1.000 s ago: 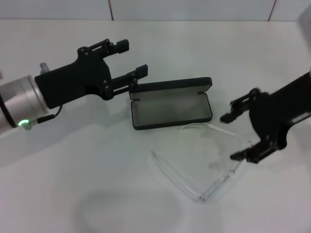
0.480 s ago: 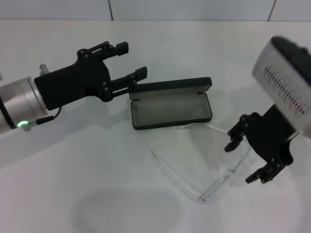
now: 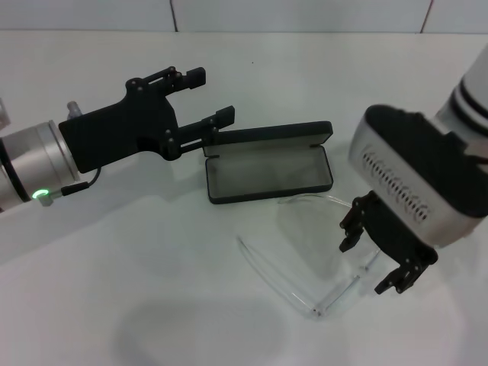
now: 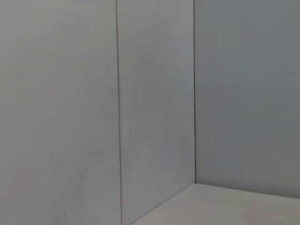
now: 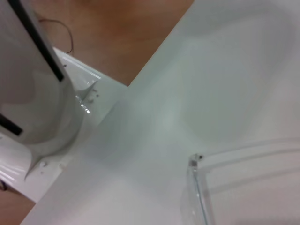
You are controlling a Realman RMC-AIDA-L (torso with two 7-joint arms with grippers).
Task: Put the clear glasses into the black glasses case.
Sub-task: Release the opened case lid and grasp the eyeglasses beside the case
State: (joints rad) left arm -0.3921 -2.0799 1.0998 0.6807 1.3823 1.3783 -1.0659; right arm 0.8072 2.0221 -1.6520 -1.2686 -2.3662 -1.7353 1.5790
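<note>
Clear transparent plastic wraparound glasses [image 3: 316,255] lie unfolded on the white counter [image 3: 152,290], just in front of the black rectangular hard glasses case [image 3: 268,171], which sits open with its grey lining exposed. The right pincer [image 3: 379,255] hangs above the middle of the glasses' front with its fingers spread wide and nothing between them. The left pincer [image 3: 204,95] hovers at the case's left end, also spread apart and empty.

Risks from this position, as a judgement: the lens is thin, smooth and curved, so a closing grip may skate off it or flick the frame across the counter. One thin arm rests close to the case's front wall, and a push could shift the case. A grip on a single arm could let the glasses swing during the lift.

Compared with one second ago, the right pincer has come down and inward from beside the glasses to over them. The left pincer, glasses and case have barely moved.
</note>
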